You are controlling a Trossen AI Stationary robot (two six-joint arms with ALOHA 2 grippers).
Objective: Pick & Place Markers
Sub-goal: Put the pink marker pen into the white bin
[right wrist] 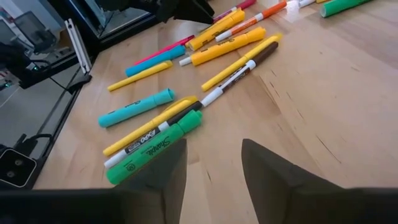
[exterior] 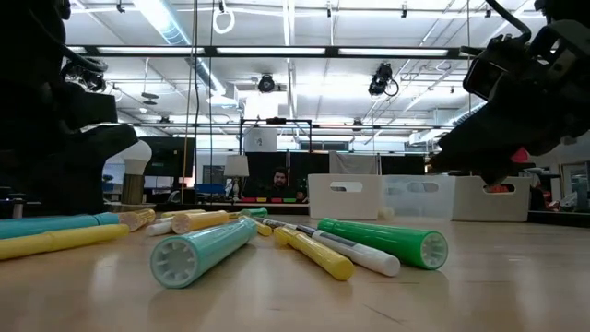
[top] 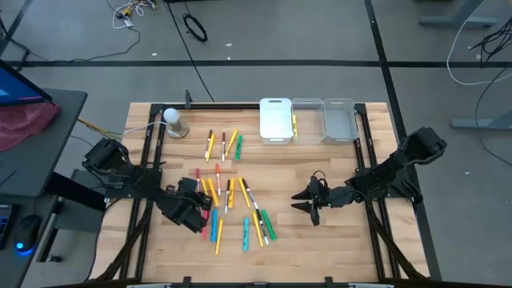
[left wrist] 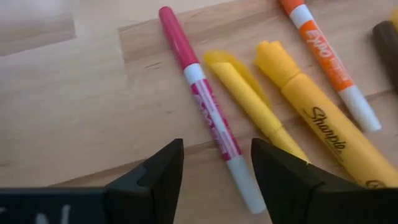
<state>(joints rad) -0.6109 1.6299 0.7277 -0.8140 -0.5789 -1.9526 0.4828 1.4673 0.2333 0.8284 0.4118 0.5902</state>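
Several markers (top: 232, 204) in yellow, orange, pink, green and cyan lie flat, scattered on the wooden table's middle; a smaller group (top: 224, 146) lies farther back. My left gripper (top: 198, 218) hovers open over the cluster's left side. In its wrist view, the left gripper (left wrist: 216, 155) has a finger on either side of a pink marker's (left wrist: 205, 106) white end without touching it. My right gripper (top: 302, 206) is open, right of the cluster. In the right wrist view, bare wood lies under the right gripper (right wrist: 214, 155), with a green marker (right wrist: 155, 152) just beside it.
A white bin (top: 275, 120) and two clear bins (top: 307, 120) (top: 339, 120) stand in a row at the far edge, with a yellow marker (top: 294, 124) between the first two. A white bulb-shaped object (top: 173, 122) stands far left. Bare wood lies between the cluster and the bins.
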